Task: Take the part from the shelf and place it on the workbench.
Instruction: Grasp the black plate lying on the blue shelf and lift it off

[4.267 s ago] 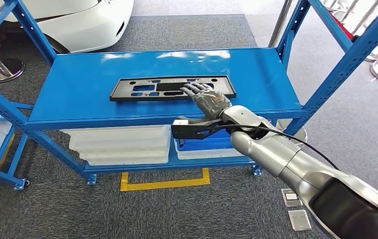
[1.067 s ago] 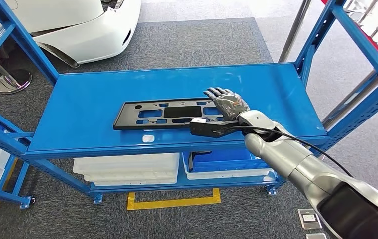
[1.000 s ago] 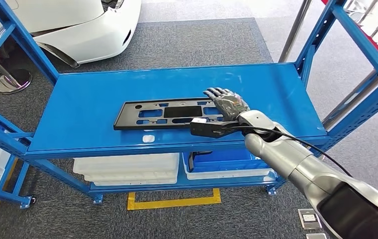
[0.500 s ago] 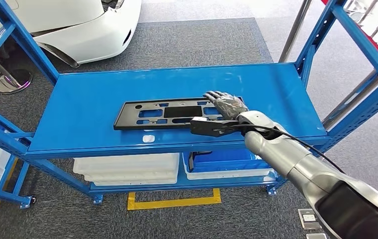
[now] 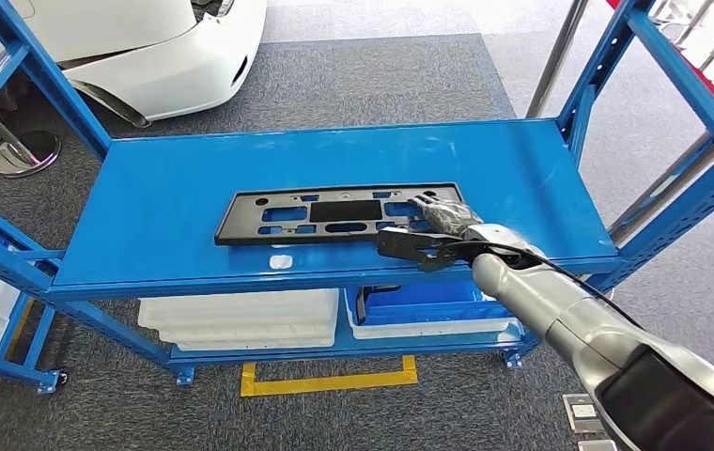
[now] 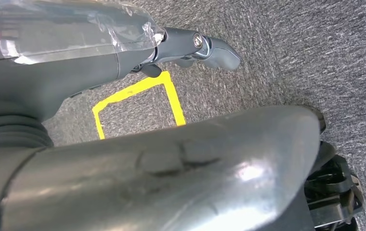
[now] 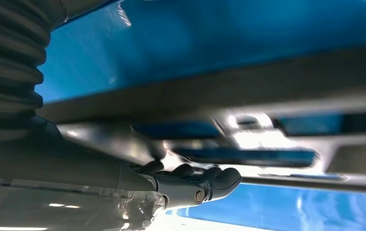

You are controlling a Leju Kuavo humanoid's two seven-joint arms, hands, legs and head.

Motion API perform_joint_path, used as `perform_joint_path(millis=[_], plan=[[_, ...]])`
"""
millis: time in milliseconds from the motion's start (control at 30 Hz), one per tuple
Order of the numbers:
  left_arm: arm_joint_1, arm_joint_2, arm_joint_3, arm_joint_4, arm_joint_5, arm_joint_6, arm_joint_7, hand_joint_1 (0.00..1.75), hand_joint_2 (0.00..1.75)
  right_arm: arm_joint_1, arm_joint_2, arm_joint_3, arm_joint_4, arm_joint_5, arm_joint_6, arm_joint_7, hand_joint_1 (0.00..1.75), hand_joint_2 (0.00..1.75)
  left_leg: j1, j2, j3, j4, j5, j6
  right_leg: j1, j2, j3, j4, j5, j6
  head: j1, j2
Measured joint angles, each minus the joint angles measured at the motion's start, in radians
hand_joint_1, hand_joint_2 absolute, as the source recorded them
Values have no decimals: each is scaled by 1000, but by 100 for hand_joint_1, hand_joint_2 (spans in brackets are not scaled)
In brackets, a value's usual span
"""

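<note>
The part is a long flat black plate (image 5: 325, 211) with several cut-outs, lying flat on the top board of the blue shelf (image 5: 165, 188). My right hand (image 5: 442, 221) is low over its right end, fingers resting on top of the plate and thumb by its near edge. The right wrist view shows the plate's dark edge (image 7: 267, 91) blurred and very close above the thumb of that hand (image 7: 190, 185). The plate has not left the board. My left hand (image 6: 186, 45) hangs over the grey carpet and holds nothing.
Blue uprights (image 5: 682, 75) stand at the shelf's corners. On the lower board sit white bins (image 5: 240, 315) and a blue bin (image 5: 428, 305). A small white reflection shows near the front edge. A white car (image 5: 128, 47) stands behind, and yellow tape (image 5: 325, 381) marks the floor.
The camera moved closer early on. Over the last second my right hand has dropped and drawn back toward the front edge, from hovering flat to resting on the plate's right end.
</note>
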Motion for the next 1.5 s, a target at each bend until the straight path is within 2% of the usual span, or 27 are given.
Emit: perform_joint_path(millis=[67, 333, 667, 900, 1133, 1300, 1467, 1500], plan=[[1, 0, 0, 0, 0, 0, -7, 0, 0, 4, -9, 0, 13, 3, 0, 9, 175, 175, 0, 0, 1, 0, 0, 0, 0, 0, 1, 0, 0, 0, 0, 0], [6, 0, 0, 0, 2, 0, -33, 0, 0, 11, -43, 0, 56, 43, -23, 31, 175, 175, 0, 0, 14, 0, -5, 1, 1, 0, 15, -1, -4, 1, 0, 0], [7, 0, 0, 0, -1, 4, -38, 0, 0, 15, -50, 0, 73, 105, -75, 29, 175, 175, 0, -1, 24, 0, -8, 2, 1, 0, 26, -2, -7, 1, 1, 0], [7, 0, 0, 0, -8, 38, -75, 0, 0, 46, -50, -4, 49, 129, -170, -3, 175, 175, 0, 0, 23, 0, -8, 2, 0, -1, 26, -3, -7, 2, 3, 0], [7, 0, 1, 0, -1, 53, -90, 0, 0, 74, -55, -26, 4, 116, -213, -33, 175, 175, 0, 0, 23, 0, -8, 3, 1, 0, 25, -3, -7, 2, 2, 0], [11, 0, 21, 0, 60, 94, -160, 0, 0, 174, -56, -103, -153, -57, -319, -183, 175, 175, 1, 0, 21, -1, -9, 2, 1, 0, 25, -3, -7, 1, 3, 0], [16, 0, 62, 0, 112, 130, -222, 0, 0, 305, -47, -226, -476, -241, -384, -280, 175, 175, 2, -5, 21, -2, -9, 2, 2, -5, 24, -3, -10, 0, 1, 0], [18, 0, 71, 0, 119, 137, -231, 0, 44, 331, -45, -246, -541, -255, -395, -295, 175, 175, 2, -5, 21, -2, -9, 1, 2, -5, 24, -3, -10, -1, 2, 0]])
